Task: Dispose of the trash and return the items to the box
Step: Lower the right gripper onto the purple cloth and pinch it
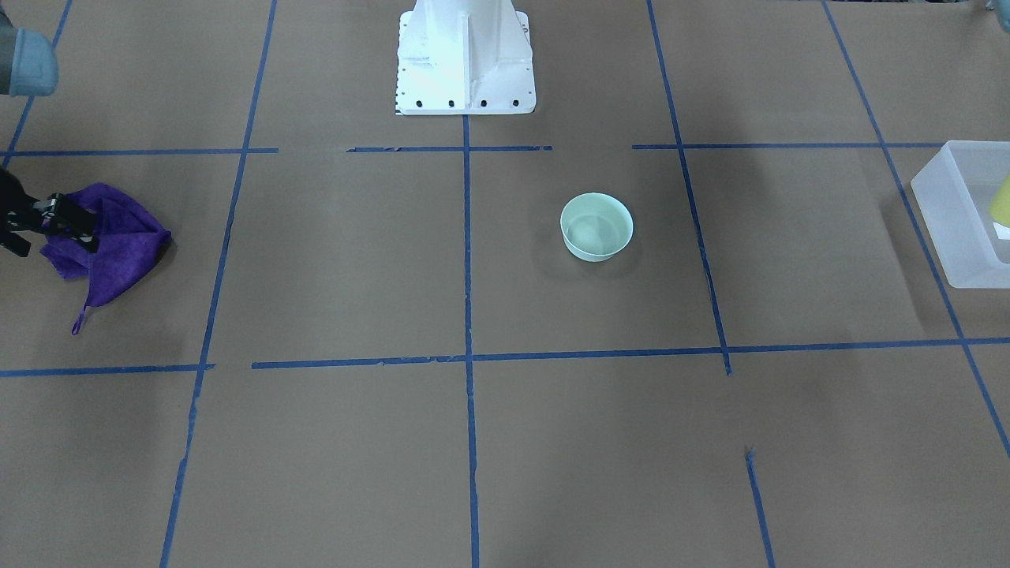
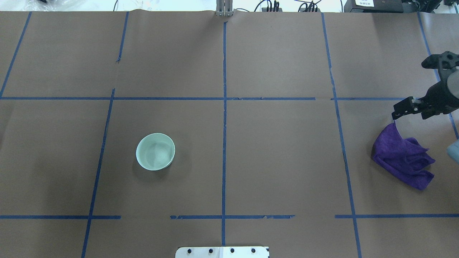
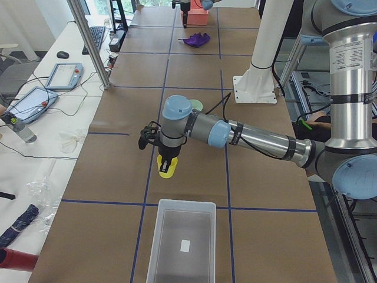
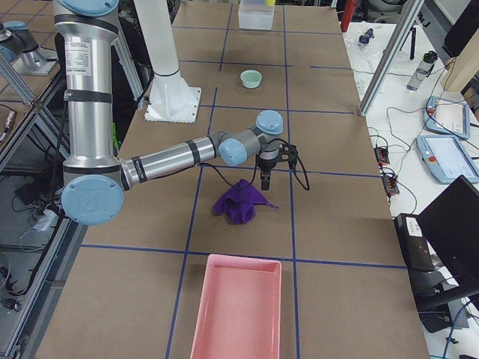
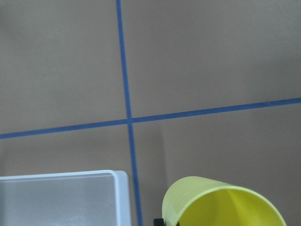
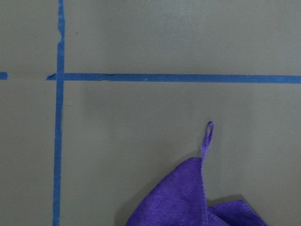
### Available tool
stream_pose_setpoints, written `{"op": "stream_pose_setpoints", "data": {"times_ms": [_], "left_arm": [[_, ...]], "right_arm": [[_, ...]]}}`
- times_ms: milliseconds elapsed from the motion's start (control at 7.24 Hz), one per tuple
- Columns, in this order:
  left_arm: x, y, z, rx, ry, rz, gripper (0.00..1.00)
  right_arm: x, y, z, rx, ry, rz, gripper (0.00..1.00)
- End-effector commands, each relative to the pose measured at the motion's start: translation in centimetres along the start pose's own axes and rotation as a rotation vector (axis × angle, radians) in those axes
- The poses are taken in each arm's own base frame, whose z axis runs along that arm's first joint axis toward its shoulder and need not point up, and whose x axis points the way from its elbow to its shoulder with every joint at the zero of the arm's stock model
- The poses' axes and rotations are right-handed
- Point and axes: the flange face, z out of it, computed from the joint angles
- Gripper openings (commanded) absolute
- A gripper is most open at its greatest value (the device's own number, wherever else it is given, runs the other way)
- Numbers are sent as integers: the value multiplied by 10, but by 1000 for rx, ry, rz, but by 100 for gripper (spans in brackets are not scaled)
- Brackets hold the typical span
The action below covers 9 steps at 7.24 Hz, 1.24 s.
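Two arms reach out over the brown table [image 2: 279, 161]. Near me, the left gripper [image 3: 167, 165] pinches the yellow cup [image 3: 166, 173] off the surface, just short of the box [image 3: 182, 239]. The right gripper [image 2: 396, 114] hangs over an edge of the purple cloth [image 2: 403, 157]; its jaws are spread wide. A mint bowl [image 2: 155, 151] sits well apart from both.
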Motion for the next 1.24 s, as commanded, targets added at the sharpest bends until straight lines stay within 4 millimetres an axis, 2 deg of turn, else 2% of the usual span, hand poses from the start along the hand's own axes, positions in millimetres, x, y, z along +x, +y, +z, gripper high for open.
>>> {"op": "stream_pose_setpoints", "data": {"times_ms": [0, 414, 552, 691, 967, 1105], "left_arm": [[-25, 3, 3, -5, -14, 27, 0], [-51, 7, 9, -17, -23, 46, 0], [-62, 9, 10, -19, -27, 51, 0], [-71, 10, 14, -27, -28, 53, 0], [-91, 13, 13, -31, -79, 50, 0], [-100, 13, 21, -47, -91, 36, 0]], "right_arm": [[-51, 23, 32, 24, 80, -71, 100], [-80, 43, 67, -13, 111, -143, 100], [-82, 42, 80, -20, 135, -149, 100], [-75, 41, 89, -31, 152, -151, 100], [-66, 43, 95, -45, 169, -142, 100], [-62, 44, 96, -50, 173, -139, 100]]}}
